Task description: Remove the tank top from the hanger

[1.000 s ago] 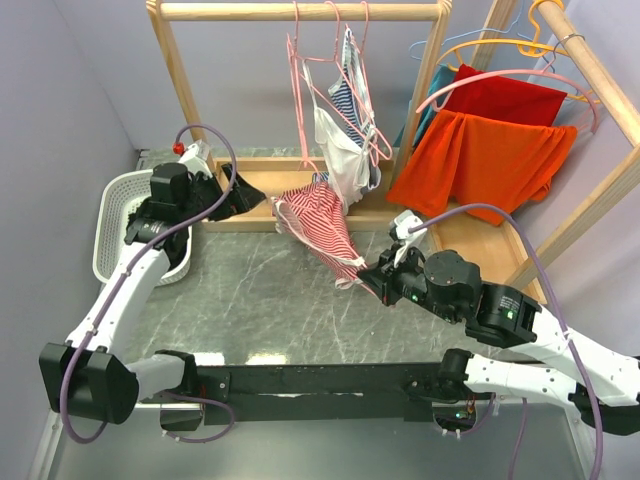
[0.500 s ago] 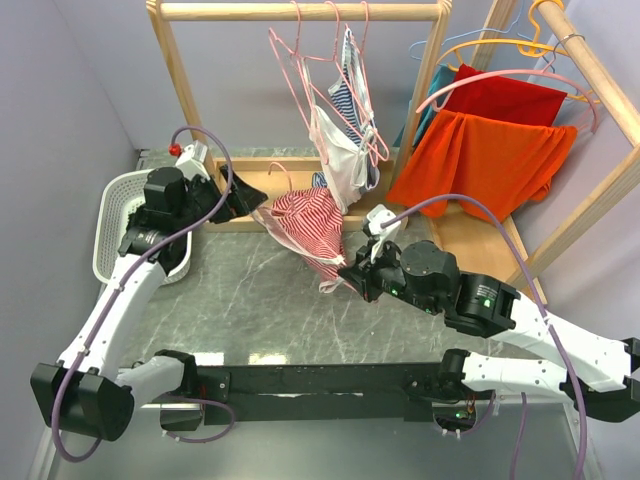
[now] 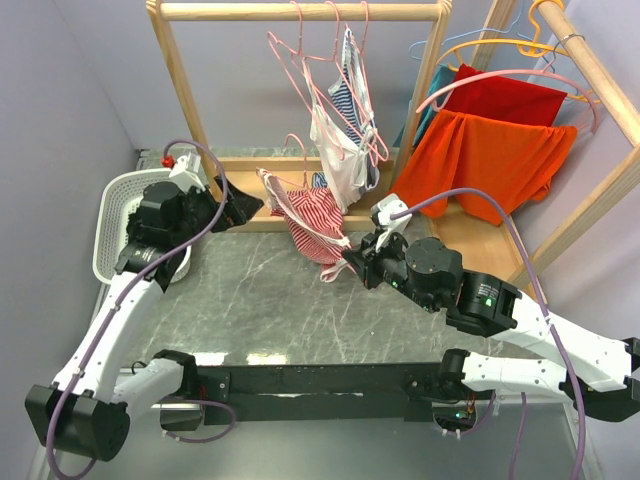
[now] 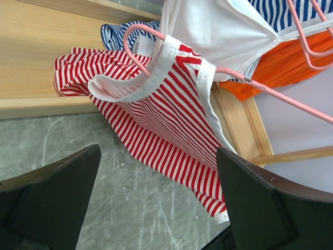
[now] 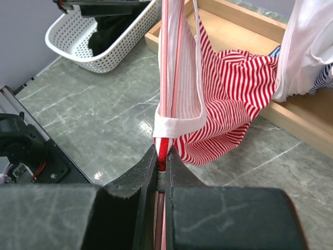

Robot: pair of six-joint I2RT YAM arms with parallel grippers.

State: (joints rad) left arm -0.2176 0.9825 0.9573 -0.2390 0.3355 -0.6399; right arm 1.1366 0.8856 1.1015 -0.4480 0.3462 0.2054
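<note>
R gripper [image 5: 162,156]: jaws closed, pinching white hem of red-and-white striped tank top [image 3: 312,215]. Top spans btw R gripper and pink wire hanger [image 4: 270,88]. One strap is looped over the hanger wire, upper part lies on light wooden rack base [image 4: 31,47]. L gripper [image 4: 156,156]: fingers spread wide, holding nothing, just beside top, over grey marble-look table [image 3: 250,300].

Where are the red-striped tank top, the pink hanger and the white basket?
red-striped tank top [image 3: 312,215]: top external view, middle of the striped cloth.
pink hanger [image 4: 286,99]: left wrist view, its slanting wire arm.
white basket [image 3: 104,240]: top external view, its left wall.
</note>
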